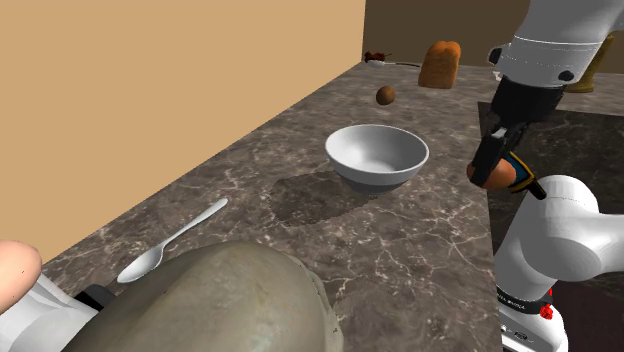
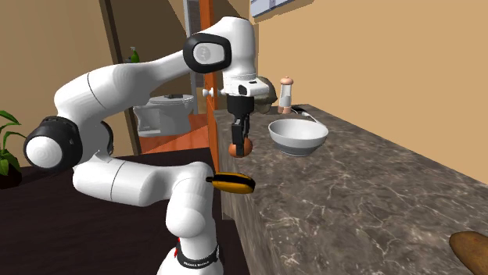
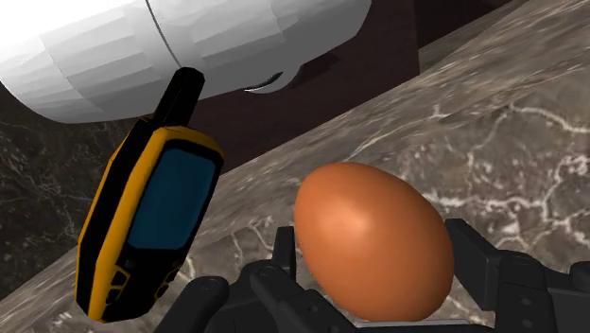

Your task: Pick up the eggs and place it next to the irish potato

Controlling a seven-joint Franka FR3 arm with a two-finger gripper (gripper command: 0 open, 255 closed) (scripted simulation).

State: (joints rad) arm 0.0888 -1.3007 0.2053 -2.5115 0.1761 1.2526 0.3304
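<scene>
One brown egg (image 3: 371, 238) sat clasped between your gripper's (image 1: 490, 162) black fingers, held above the marble counter's (image 1: 300, 205) edge, near a yellow-and-black handheld device (image 3: 151, 222). Your potato (image 1: 385, 95) lay well apart, beyond the white bowl (image 1: 377, 155) in the shoulder view.

On the dark marbled counter (image 1: 400, 240) rest a white bowl (image 1: 377, 157), a spoon (image 1: 170, 243) and a loaf (image 1: 440, 64).

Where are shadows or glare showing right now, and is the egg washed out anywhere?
Shoulder view: a dark shadow lies on the counter just left of the white bowl; the egg in the tool looks dim but readable. Wrist view: the egg carries a soft highlight, not washed out. Second exterior view: even light, no glare on it.
</scene>
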